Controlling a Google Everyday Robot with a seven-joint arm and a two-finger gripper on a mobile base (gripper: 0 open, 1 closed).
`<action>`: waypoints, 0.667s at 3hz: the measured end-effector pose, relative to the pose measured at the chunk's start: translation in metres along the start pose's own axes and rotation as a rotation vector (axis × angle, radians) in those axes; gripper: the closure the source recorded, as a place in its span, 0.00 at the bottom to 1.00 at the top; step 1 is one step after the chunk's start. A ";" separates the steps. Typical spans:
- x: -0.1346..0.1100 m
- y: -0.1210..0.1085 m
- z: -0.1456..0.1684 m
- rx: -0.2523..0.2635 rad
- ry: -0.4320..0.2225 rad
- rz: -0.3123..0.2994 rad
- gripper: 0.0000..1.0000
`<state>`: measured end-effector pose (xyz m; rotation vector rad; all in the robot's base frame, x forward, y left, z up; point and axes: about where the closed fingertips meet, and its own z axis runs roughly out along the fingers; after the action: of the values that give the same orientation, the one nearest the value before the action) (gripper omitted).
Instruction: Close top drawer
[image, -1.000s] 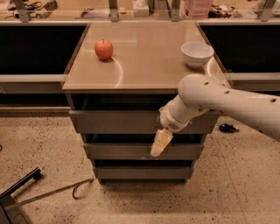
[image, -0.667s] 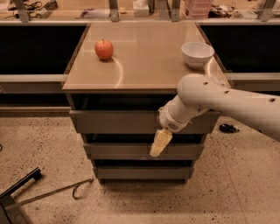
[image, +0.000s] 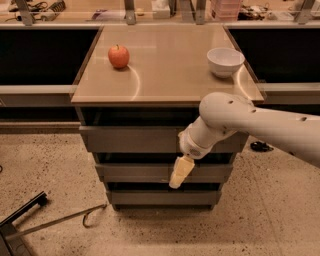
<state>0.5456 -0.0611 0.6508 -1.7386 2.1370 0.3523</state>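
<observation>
The top drawer (image: 130, 139) is the widest grey front under the tan countertop (image: 165, 75). It stands pulled out, with a dark gap above it. Two narrower grey drawer fronts sit below it, the middle one (image: 135, 172) and the lowest (image: 150, 197). My white arm comes in from the right and crosses the top drawer's right part. My gripper (image: 180, 172) hangs down with its pale fingers in front of the middle drawer front, just below the top drawer's lower edge.
A red apple (image: 119, 56) sits at the countertop's back left and a white bowl (image: 225, 61) at its back right. Dark counters flank the cabinet. A metal rod with a hook (image: 60, 220) lies on the speckled floor at lower left.
</observation>
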 end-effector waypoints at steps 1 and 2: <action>0.002 -0.004 0.017 -0.027 0.011 0.007 0.00; 0.000 -0.017 0.023 -0.018 0.018 -0.001 0.00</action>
<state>0.5654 -0.0556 0.6310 -1.7591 2.1518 0.3575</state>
